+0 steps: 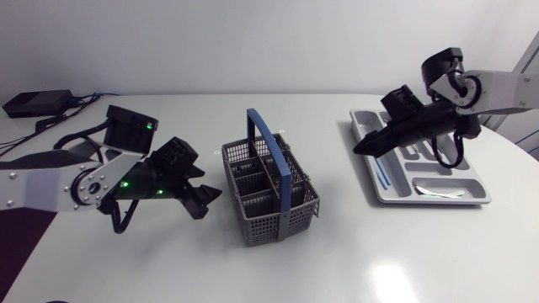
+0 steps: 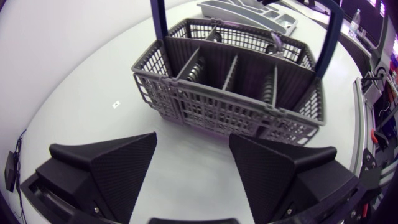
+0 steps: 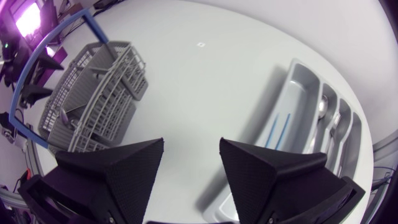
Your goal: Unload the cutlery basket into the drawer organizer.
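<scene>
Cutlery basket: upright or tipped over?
Upright: the cutlery basket sits on its base on the table, compartments facing up, blue handle arching over it.

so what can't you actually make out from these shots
- Exact count of cutlery left in the cutlery basket: its walls and dividers hide parts of the compartments.
- Middle of the drawer organizer: in the head view, the right gripper and its arm cover it.
- What the thin blue item in the organizer is: too small in any view.
</scene>
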Action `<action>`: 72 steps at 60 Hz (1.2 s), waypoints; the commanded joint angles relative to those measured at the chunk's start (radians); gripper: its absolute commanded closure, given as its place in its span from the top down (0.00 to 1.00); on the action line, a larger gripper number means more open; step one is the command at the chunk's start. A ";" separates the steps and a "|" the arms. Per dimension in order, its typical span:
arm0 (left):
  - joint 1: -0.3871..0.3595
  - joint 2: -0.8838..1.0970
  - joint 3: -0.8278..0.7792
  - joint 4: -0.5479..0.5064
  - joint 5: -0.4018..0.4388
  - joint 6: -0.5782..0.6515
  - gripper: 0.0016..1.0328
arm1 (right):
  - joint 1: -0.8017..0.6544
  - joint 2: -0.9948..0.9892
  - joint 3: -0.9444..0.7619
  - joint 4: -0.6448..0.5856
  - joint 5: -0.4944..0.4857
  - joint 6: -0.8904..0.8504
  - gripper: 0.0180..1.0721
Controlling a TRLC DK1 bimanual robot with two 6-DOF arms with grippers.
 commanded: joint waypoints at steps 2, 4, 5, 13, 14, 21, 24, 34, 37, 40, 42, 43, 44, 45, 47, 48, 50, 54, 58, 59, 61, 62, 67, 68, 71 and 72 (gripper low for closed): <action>0.020 0.102 0.091 0.036 -0.017 -0.031 0.79 | 0.076 -0.014 -0.096 0.033 -0.001 -0.013 0.65; 0.024 0.119 0.106 0.038 -0.017 -0.036 0.79 | 0.090 -0.012 -0.104 0.039 -0.001 -0.012 0.65; 0.031 0.150 0.134 0.038 -0.017 -0.046 0.79 | 0.111 -0.008 -0.118 0.050 -0.001 -0.009 0.65; 0.040 0.235 0.199 0.054 -0.037 -0.065 0.79 | 0.202 -0.003 -0.156 0.090 0.010 0.008 0.65; 0.040 0.235 0.199 0.054 -0.037 -0.065 0.79 | 0.207 -0.003 -0.158 0.090 0.010 0.008 0.65; 0.041 0.292 0.241 0.065 -0.040 -0.072 0.79 | 0.282 -0.029 -0.182 0.079 0.010 0.017 0.65; 0.041 0.314 0.260 0.065 -0.040 -0.072 0.79 | 0.316 -0.043 -0.196 0.068 0.010 0.019 0.65; 0.032 0.364 0.320 0.064 -0.040 -0.075 0.79 | 0.398 -0.106 -0.225 0.038 0.010 0.033 0.65; 0.031 0.377 0.337 0.059 -0.040 -0.074 0.79 | 0.417 -0.124 -0.230 0.028 0.008 0.042 0.65; 0.026 0.400 0.367 0.048 -0.040 -0.074 0.79 | 0.454 -0.152 -0.236 0.005 0.007 0.048 0.65; 0.024 0.412 0.380 0.041 -0.040 -0.072 0.79 | 0.467 -0.167 -0.241 -0.002 0.007 0.050 0.65; 0.024 0.413 0.384 0.039 -0.040 -0.071 0.79 | 0.474 -0.175 -0.244 -0.005 0.007 0.051 0.65; 0.024 0.413 0.386 0.039 -0.040 -0.069 0.79 | 0.477 -0.181 -0.245 -0.010 0.007 0.053 0.65; 0.024 0.413 0.387 0.038 -0.041 -0.069 0.79 | 0.477 -0.185 -0.245 -0.013 0.007 0.053 0.65; 0.032 0.407 0.384 0.033 -0.041 -0.066 0.79 | 0.477 -0.204 -0.248 -0.019 0.007 0.053 0.65; 0.035 0.400 0.381 0.030 -0.040 -0.066 0.79 | 0.470 -0.213 -0.251 -0.021 0.007 0.051 0.65; 0.044 0.378 0.367 0.024 -0.041 -0.052 0.79 | 0.455 -0.228 -0.253 -0.019 0.007 0.045 0.65; 0.072 0.294 0.315 0.013 -0.040 -0.022 0.79 | 0.380 -0.235 -0.244 -0.012 0.008 0.031 0.65; 0.080 0.182 0.241 -0.012 -0.041 0.018 0.79 | 0.311 -0.205 -0.225 0.011 0.007 0.016 0.65; 0.080 0.166 0.232 -0.016 -0.041 0.024 0.79 | 0.302 -0.198 -0.222 0.018 0.008 0.014 0.65; 0.078 0.105 0.192 -0.041 -0.041 0.044 0.77 | 0.268 -0.164 -0.207 0.041 0.010 0.010 0.65; 0.077 0.076 0.176 -0.050 -0.040 0.052 0.75 | 0.256 -0.149 -0.199 0.053 0.010 0.010 0.65; 0.052 -0.082 0.076 -0.114 -0.040 0.086 0.66 | 0.207 -0.031 -0.124 0.079 0.005 0.010 0.57; 0.049 -0.102 0.064 -0.125 -0.040 0.090 0.64 | 0.202 -0.015 -0.113 0.085 0.005 0.011 0.55; 0.029 -0.173 0.024 -0.166 -0.040 0.095 0.59 | 0.191 0.038 -0.069 0.097 0.001 0.019 0.46; 0.023 -0.197 0.010 -0.185 -0.040 0.101 0.56 | 0.190 0.055 -0.057 0.099 -0.001 0.020 0.43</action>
